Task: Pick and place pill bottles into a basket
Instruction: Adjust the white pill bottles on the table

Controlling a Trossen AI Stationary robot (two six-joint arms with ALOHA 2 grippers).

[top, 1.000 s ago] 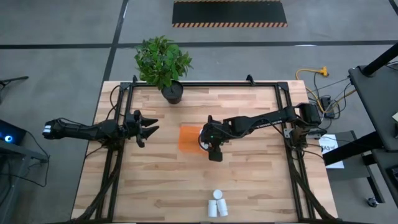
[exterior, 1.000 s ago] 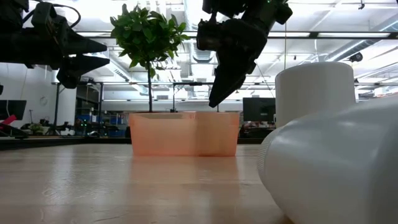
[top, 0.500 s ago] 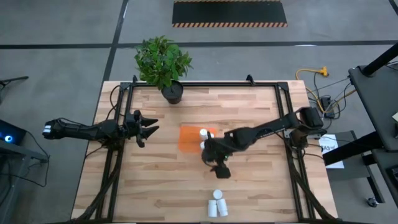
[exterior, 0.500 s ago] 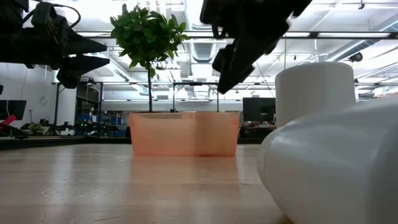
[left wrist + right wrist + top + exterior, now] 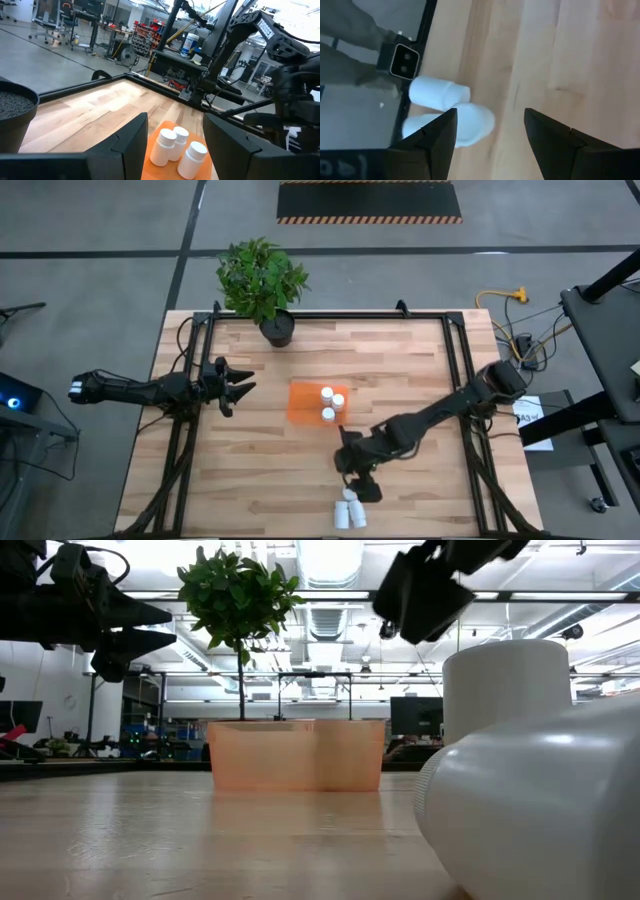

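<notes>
The orange basket (image 5: 305,402) stands mid-table with three white pill bottles (image 5: 328,402) upright inside; they also show in the left wrist view (image 5: 175,145). Three more bottles (image 5: 349,508) are near the table's near edge, one upright (image 5: 505,680) and the others lying on their sides (image 5: 440,93). My right gripper (image 5: 366,489) is open and empty, just above and on the far side of these bottles, its fingers (image 5: 437,137) pointing toward them. My left gripper (image 5: 240,387) is open and empty, raised at the table's left, pointing toward the basket.
A black pot with a green plant (image 5: 276,328) stands at the table's far edge, behind the basket. A dark metal frame (image 5: 457,370) runs along the table's sides. Bare wood lies between the basket and the near bottles.
My right gripper has gone from over the basket's right side toward the table's near edge, ending beside the three bottles there. With the arm gone from above it, the basket's three bottles now show. My left arm has kept still.
</notes>
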